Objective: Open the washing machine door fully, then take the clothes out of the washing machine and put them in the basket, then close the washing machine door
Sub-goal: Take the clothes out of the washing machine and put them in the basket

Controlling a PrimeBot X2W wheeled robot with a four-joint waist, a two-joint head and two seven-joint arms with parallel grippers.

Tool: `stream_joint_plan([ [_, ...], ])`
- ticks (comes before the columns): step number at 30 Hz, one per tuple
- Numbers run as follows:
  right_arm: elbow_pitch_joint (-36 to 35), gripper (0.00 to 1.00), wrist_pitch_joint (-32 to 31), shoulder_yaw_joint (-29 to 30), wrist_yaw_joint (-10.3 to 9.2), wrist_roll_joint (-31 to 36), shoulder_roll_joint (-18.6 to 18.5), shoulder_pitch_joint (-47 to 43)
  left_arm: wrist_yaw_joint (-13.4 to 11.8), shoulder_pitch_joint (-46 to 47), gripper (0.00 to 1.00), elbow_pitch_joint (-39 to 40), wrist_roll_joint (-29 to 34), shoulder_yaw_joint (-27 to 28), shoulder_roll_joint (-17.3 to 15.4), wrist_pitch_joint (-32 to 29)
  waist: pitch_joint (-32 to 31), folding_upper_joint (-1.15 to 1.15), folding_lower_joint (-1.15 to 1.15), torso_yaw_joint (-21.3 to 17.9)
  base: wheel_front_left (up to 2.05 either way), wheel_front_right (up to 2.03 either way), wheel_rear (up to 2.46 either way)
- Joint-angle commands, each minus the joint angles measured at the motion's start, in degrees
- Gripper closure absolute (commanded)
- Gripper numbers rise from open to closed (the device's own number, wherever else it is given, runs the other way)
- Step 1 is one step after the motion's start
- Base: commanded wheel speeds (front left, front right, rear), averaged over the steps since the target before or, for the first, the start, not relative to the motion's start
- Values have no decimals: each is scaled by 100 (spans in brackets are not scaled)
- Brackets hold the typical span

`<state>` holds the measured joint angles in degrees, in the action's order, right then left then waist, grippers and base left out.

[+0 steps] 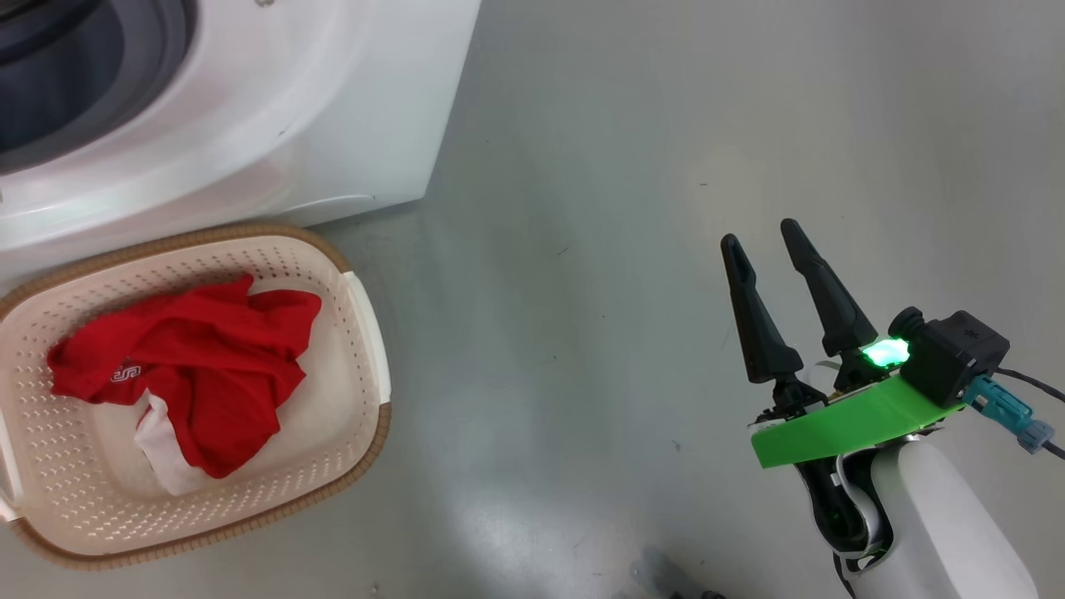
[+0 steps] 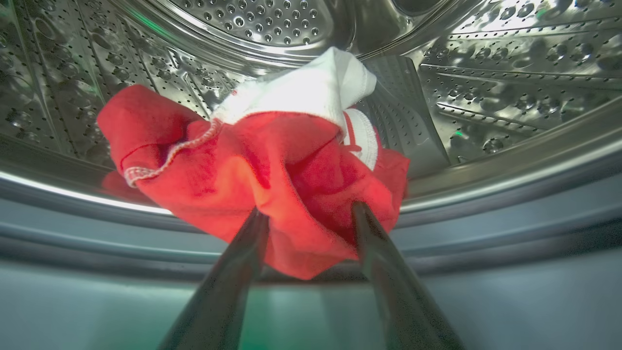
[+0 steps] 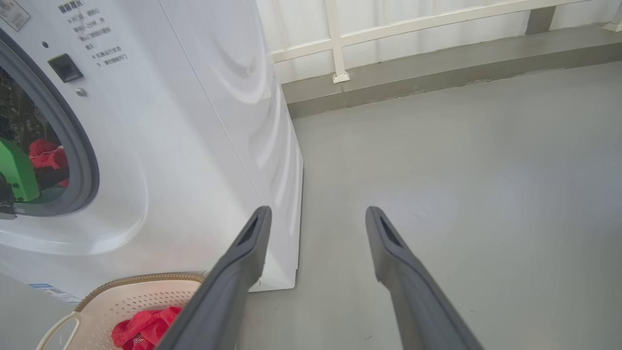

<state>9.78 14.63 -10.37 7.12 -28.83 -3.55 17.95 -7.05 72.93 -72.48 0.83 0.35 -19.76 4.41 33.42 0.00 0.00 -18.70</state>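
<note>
Illegibly small labels (image 3: 99, 36) on washing machine (image 3: 194, 121); basket (image 1: 366, 324) partly past left edge.

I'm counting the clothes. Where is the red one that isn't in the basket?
In the left wrist view, the red garment lies inside the steel drum, near its front edge, between the left gripper's open fingers.

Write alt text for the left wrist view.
The left gripper's two long dark fingers stand open, straddling a crumpled bright red garment with white parts at the front lip of the perforated steel drum, just past the grey rubber gasket.
</note>
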Motion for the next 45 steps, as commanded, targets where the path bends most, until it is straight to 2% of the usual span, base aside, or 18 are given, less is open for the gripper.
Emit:
stream_joint_plan([
  [1, -128, 0, 37, -125, 36, -60, -12, -23, -51, 66, 68, 76, -19, 28, -330, 81, 8, 0, 0, -15, 0, 0, 0],
  [3, -126, 0, 37, -113, 36, -58, -6, -29, -54, 67, 100, 50, -26, 4, -329, 120, 7, 0, 0, -13, 0, 0, 0],
  [8, -92, 0, 37, -89, 36, -48, 2, -20, -27, 35, 100, 10, -88, -30, -252, 296, -25, 0, 0, 38, 0, 0, 0],
  [15, -39, 0, 37, -67, 36, -18, -38, -103, 196, -289, 100, 41, -358, 58, 27, 875, -302, 0, 0, 205, 0, 0, 0],
  [20, -40, 0, 37, -11, 36, -1, -132, -225, 363, -709, 100, 317, -558, 132, 275, 1043, -554, 0, 0, 372, 0, 0, 0],
  [27, -51, 0, 37, 55, 36, 25, -258, -415, 472, -1605, 100, 1638, -729, 262, 472, 1057, -881, 0, 0, 573, 0, 0, 0],
  [45, -68, 0, 37, 191, 36, 87, -447, -751, 710, -3108, 100, 4172, -772, 626, 863, 1058, -1376, 0, 0, 957, 0, 0, 0],
])
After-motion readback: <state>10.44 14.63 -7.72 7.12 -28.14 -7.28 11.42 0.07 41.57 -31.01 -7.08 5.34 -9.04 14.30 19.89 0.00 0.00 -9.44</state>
